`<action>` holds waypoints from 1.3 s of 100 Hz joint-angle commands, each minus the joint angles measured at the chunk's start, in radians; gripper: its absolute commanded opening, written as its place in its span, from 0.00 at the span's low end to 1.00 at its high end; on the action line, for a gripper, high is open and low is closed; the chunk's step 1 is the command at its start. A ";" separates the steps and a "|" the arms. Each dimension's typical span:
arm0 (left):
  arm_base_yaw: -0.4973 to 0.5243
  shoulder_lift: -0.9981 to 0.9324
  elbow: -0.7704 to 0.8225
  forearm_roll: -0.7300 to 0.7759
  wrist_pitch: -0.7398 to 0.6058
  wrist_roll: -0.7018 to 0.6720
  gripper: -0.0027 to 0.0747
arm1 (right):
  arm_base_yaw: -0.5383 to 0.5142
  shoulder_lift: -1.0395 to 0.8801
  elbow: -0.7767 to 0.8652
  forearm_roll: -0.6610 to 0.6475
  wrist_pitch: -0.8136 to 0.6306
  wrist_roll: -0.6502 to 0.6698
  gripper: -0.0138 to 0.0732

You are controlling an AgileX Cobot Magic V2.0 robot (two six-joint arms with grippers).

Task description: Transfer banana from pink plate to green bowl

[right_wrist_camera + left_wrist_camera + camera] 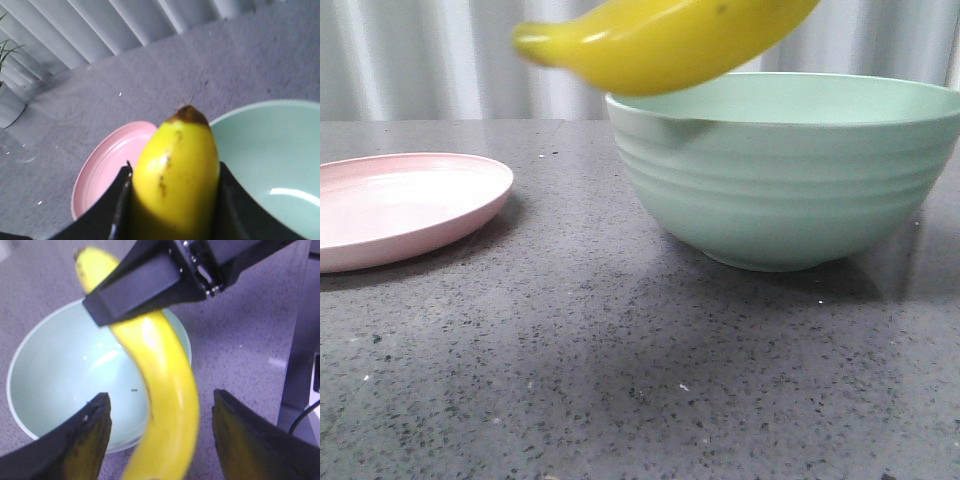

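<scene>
Okay — status at this moment:

banana: banana (660,45) is airborne, off the pink plate (410,205), hanging over the near-left rim of the green bowl (780,170). Its tip sticks out past the rim toward the plate side.

right gripper: right gripper (172,200) has its jaws clenched on the banana — right wrist view shows a dark finger pressed on each flank, stem end poking forward.

left gripper: left gripper (160,430) hangs just above, jaws released and wide; the banana passes between the fingers (85,440) without visible contact.

bowl: empty inside, sits on the desk (620,380) well apart from the plate.

plate: empty, nothing left on it.

stage: judged as carry nearly done, drop not yet made.

risk 1: banana is not centred over the bowl — a release from here could hit the rim and tip the fruit out onto the desk.

risk 2: grip looks to sit near one end, so the long free end may swing or slip on the smooth skin.

risk 3: the two arms are close; lowering could clip the left fingers.
</scene>
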 commanded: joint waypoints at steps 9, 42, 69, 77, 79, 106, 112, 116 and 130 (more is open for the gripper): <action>-0.005 -0.041 -0.036 -0.011 -0.072 0.000 0.56 | -0.005 -0.025 -0.030 -0.259 -0.207 -0.015 0.08; -0.005 -0.041 -0.036 -0.011 -0.072 0.000 0.56 | -0.116 0.107 -0.030 -0.375 -0.212 -0.015 0.08; -0.005 -0.041 -0.036 -0.011 -0.072 0.000 0.56 | -0.110 0.198 -0.030 -0.375 -0.209 -0.015 0.39; -0.005 -0.041 -0.036 -0.011 -0.074 0.000 0.56 | -0.110 0.198 -0.030 -0.375 -0.222 -0.015 0.55; -0.005 -0.041 -0.036 -0.011 -0.077 0.000 0.56 | -0.110 0.198 -0.030 -0.375 -0.226 -0.015 0.58; -0.005 -0.041 -0.036 -0.011 -0.078 0.000 0.56 | -0.110 0.166 -0.030 -0.427 -0.291 -0.015 0.63; -0.005 -0.041 -0.036 -0.011 -0.078 0.000 0.56 | -0.110 0.142 -0.030 -0.446 -0.308 -0.015 0.63; -0.005 -0.041 -0.036 -0.011 -0.078 0.000 0.56 | -0.110 0.121 -0.030 -0.459 -0.326 -0.015 0.63; -0.005 -0.041 -0.036 -0.011 -0.088 0.000 0.56 | -0.110 0.034 -0.030 -0.481 -0.348 -0.015 0.63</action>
